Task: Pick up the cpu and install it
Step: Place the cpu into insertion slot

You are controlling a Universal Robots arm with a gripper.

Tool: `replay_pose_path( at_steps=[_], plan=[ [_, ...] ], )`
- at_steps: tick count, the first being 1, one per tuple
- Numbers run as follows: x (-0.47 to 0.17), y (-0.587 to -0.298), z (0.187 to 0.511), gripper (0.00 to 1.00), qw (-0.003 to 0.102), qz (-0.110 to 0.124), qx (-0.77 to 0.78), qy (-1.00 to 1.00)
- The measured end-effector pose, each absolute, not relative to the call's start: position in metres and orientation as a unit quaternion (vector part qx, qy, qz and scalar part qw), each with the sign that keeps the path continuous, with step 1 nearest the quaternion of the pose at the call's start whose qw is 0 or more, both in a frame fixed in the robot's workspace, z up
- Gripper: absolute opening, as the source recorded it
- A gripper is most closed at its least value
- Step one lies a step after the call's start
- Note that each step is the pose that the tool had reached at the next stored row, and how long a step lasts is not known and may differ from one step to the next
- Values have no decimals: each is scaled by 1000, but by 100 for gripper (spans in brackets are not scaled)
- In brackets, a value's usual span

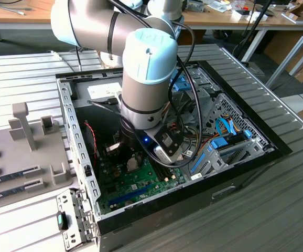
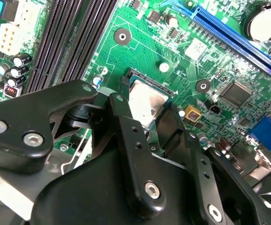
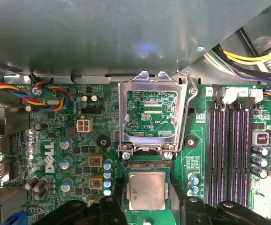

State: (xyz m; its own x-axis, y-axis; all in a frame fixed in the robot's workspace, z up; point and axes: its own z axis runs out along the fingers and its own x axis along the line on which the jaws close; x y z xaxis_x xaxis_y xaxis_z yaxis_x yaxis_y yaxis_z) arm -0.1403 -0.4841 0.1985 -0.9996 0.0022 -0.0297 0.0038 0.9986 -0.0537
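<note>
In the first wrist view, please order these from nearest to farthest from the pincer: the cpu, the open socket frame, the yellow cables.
1. cpu, between the pincer fingers.
2. open socket frame, just beyond the cpu.
3. yellow cables, at the case edge.

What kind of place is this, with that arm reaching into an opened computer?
Probably a robotics lab or workshop: an open computer case lies on a metal bench, cluttered work desks stand behind, and the tool sits at the cpu.

silver-topped cpu (image 3: 146, 190) flat in the motherboard socket
</note>
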Motion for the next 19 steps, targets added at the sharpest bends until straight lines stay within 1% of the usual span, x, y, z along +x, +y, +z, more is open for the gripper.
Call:
replay_pose_path(
  at_steps=[8,9,19],
  plan=[
    [-140,-484,196,48,15,-26,2,1000],
    [-140,-484,196,55,15,-26,2,1000],
    [-140,-484,205,55,15,-26,2,1000]
  ],
)
